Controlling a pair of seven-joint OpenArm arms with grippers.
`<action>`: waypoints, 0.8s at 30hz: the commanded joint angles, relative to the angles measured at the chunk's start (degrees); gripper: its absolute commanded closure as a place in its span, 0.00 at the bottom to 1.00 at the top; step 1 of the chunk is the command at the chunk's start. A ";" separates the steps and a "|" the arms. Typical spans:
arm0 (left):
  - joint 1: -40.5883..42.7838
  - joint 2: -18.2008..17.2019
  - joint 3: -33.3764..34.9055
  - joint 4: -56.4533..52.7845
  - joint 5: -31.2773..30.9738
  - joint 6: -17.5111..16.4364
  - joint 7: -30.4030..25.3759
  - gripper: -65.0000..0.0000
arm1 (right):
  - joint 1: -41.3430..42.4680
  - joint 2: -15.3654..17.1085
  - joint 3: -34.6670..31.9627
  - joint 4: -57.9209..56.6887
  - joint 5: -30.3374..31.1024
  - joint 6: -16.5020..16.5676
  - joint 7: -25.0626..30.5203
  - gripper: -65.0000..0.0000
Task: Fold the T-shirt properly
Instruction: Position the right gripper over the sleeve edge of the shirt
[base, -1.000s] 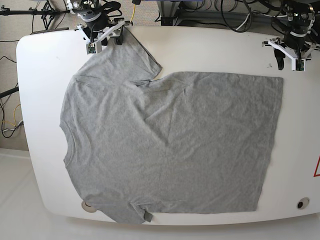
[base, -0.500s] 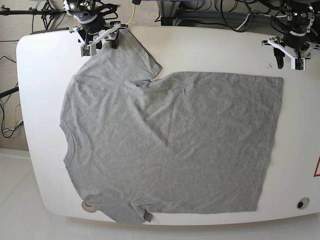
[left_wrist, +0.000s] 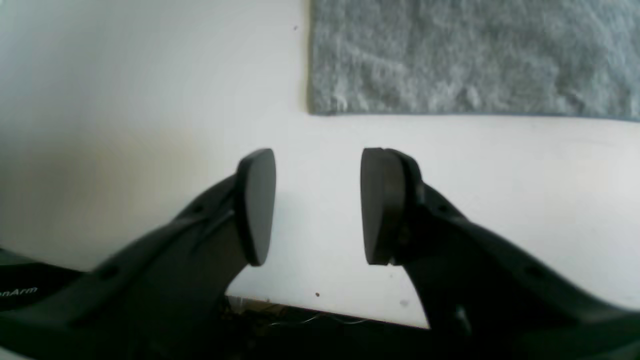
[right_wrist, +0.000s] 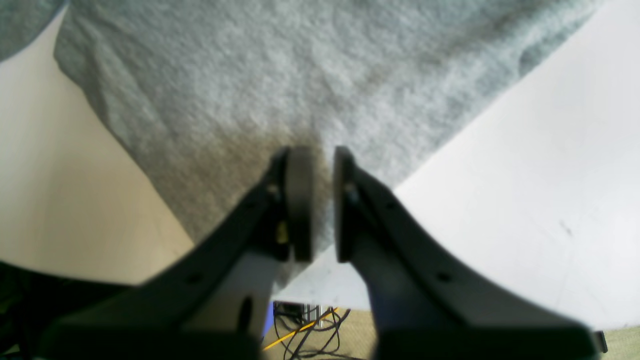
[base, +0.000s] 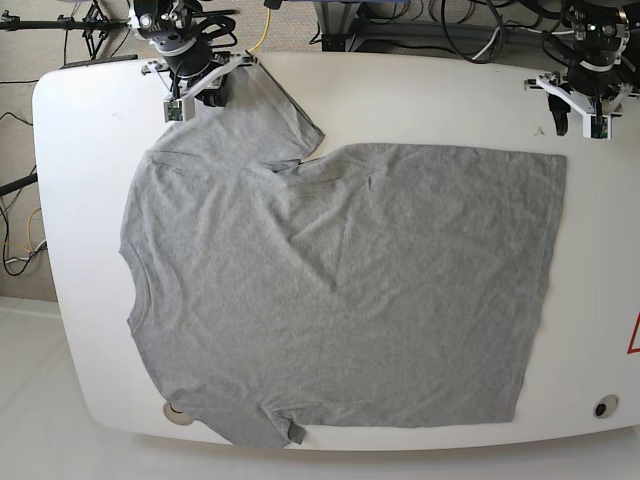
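T-shirt (base: 340, 290) is the biggest thing here: heather-grey, short-sleeved, spread flat w/ its plain side up, covering most of the white table (base: 420, 100). Fabric looks like soft cotton knit, faintly mottled, w/ low wrinkles running across the chest and a ridge by the far armpit. Outline is a broad rectangle w/ straight hem and side seams, plus two angled sleeves. Long axis runs left-right in the base view: neck opening (base: 135, 285) points to that view's left, hem (base: 545, 290) to its right. Near sleeve hangs a bit over the front table edge, w/ a small dark fold at its tip (base: 296, 433). Far sleeve (base: 255, 115) lies on the table toward the back-left corner. Table is smooth, glossy, w/ rounded corners and a round hole near the front right (base: 600, 407). My right gripper (right_wrist: 320, 200) sits at the far sleeve's cuff; black curved fingers w/ flat pads, pulled almost together w/ only a thin slit left, and grey knit lies under and between the tips, though I can't tell for sure that cloth is pinched. My left gripper (left_wrist: 317, 205) hangs over bare table just beside the hem corner (left_wrist: 320, 102), pads apart, nothing between them, not touching the cloth.
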 joint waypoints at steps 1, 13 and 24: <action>-0.16 -0.48 -0.54 0.67 -0.40 0.03 -0.99 0.61 | 0.10 0.31 0.07 0.64 0.15 0.09 0.46 1.00; -1.88 -0.67 -0.68 -2.28 -0.27 0.10 0.61 0.60 | 0.96 -0.22 -0.39 0.56 0.13 0.36 0.43 1.00; -1.65 -0.74 -0.42 -1.76 0.07 0.15 -0.02 0.60 | 1.68 -0.29 -0.37 0.27 -0.14 0.00 0.63 0.97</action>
